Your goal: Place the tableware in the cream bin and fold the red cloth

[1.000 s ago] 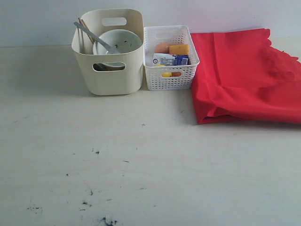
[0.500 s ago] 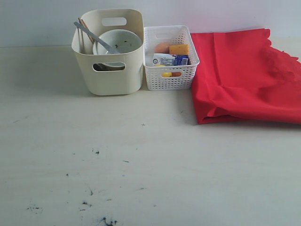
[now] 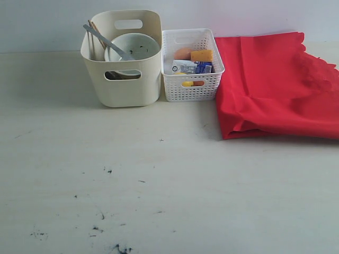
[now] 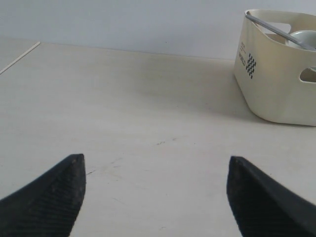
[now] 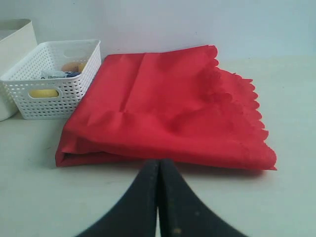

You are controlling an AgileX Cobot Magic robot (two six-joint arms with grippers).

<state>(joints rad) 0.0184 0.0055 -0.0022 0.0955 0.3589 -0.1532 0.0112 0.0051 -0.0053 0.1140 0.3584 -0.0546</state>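
Pale scuffed tabletop [image 3: 169,185], plain wall [image 3: 238,16]

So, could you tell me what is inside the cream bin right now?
The cream bin holds a pale speckled bowl, a grey metal utensil leaning across it and wooden chopsticks at the rim. Whatever lies beneath the bowl is hidden by it and the walls.

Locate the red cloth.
In the exterior view the red cloth lies folded at the right, beside the white lattice basket.

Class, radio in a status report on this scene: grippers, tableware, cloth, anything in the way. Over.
Left gripper open, empty. Right gripper shut, empty. Tableware in cream bin; red cloth folded. No obstruction seen.
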